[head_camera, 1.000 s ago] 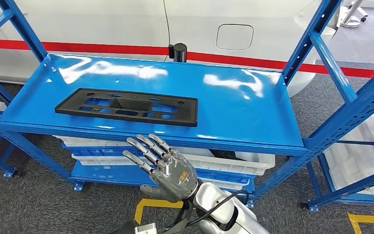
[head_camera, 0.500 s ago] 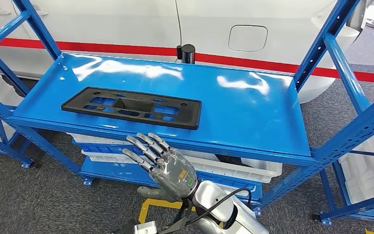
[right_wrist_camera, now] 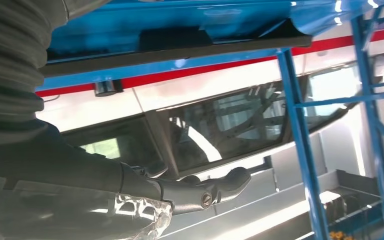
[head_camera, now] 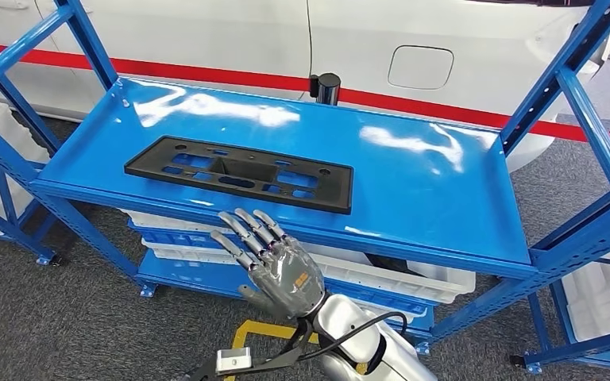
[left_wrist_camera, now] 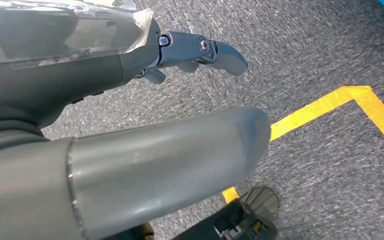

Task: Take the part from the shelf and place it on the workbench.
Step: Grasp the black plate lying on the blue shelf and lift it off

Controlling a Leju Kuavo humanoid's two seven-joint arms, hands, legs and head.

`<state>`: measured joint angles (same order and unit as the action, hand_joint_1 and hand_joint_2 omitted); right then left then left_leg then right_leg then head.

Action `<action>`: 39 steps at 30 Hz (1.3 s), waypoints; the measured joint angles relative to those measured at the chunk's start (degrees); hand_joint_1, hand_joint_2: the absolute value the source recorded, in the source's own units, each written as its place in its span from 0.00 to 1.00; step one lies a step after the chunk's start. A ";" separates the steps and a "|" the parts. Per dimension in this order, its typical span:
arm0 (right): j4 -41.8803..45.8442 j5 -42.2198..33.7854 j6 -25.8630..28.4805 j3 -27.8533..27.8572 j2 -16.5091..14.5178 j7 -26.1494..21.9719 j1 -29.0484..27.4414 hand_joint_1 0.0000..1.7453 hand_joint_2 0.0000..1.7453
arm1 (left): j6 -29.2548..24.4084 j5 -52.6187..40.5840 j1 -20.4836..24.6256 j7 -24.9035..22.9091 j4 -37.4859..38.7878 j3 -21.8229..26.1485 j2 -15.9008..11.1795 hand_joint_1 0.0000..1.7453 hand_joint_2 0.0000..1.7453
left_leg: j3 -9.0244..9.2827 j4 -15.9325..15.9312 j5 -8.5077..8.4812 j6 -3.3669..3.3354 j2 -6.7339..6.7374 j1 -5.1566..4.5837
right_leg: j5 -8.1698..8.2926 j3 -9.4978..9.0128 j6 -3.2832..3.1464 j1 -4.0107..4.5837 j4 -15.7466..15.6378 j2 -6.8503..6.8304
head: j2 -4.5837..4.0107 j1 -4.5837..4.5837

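The part (head_camera: 238, 173) is a flat black rectangular plate with several cutouts, lying on the left half of the blue shelf (head_camera: 429, 182) near its front edge. My right hand (head_camera: 274, 266) is raised just below and in front of that edge, fingers spread and pointing up toward the part, holding nothing and not touching it. In the right wrist view the part (right_wrist_camera: 180, 42) shows edge-on beyond the hand's fingers (right_wrist_camera: 215, 187). My left hand (left_wrist_camera: 130, 125) hangs over the grey carpet, fingers loosely extended and empty.
Blue uprights (head_camera: 572, 71) frame the shelf on both sides. White bins (head_camera: 397, 274) sit on the lower shelves. A black cylinder (head_camera: 329, 87) stands at the shelf's back edge, before a white car behind a red barrier belt. Yellow tape (left_wrist_camera: 325, 107) marks the floor.
The camera has moved, shifting the whole shelf rightward in the picture. My right hand has risen slightly closer to the shelf's front edge, still spread and empty.
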<state>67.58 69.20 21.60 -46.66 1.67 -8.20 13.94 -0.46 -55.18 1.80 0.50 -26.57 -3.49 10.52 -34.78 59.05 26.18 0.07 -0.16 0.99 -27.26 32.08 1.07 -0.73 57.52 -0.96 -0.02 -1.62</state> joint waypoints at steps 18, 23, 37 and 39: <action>-3.64 5.13 0.48 1.29 -0.41 6.13 0.40 0.00 1.00 | -0.11 4.49 -1.78 -3.09 -4.73 -6.72 -1.11 0.00 0.00 | 0.17 -0.16 0.02 -0.15 -0.01 0.28 | 0.07 0.03 0.89 0.27 -0.01 -0.04 | 0.00 0.01; -4.09 5.69 0.48 1.39 -0.97 6.86 0.44 0.00 1.00 | -0.10 4.99 -1.95 -3.45 -5.33 -7.52 -1.49 0.00 0.00 | 0.43 -0.65 0.00 -1.00 -0.01 0.24 | 0.07 -0.05 1.41 0.03 -0.27 -0.07 | 0.00 0.02; -4.56 6.36 -0.13 2.30 -0.85 7.46 -0.09 0.00 1.00 | -0.06 5.86 -2.05 -3.86 -5.72 -8.66 -1.73 0.00 0.00 | 2.20 -1.49 0.75 0.94 -1.12 1.13 | 0.56 1.72 3.54 -1.78 1.11 1.13 | 0.00 -0.12; -4.56 6.78 -0.33 2.50 -0.91 7.67 -0.12 0.00 1.00 | -0.09 6.23 -2.10 -3.92 -5.74 -8.95 -1.81 0.00 0.00 | 2.34 -1.72 0.85 1.50 -1.13 1.29 | 0.38 1.68 2.15 -1.50 1.38 1.28 | 0.00 0.06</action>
<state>63.01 75.97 21.27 -44.17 0.75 -0.54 13.82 -0.55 -48.95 -0.29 -3.43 -32.32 -12.44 8.70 -32.44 57.32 27.03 1.57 -1.29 2.27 -26.88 33.77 3.23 -2.23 58.90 0.32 -0.02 -1.56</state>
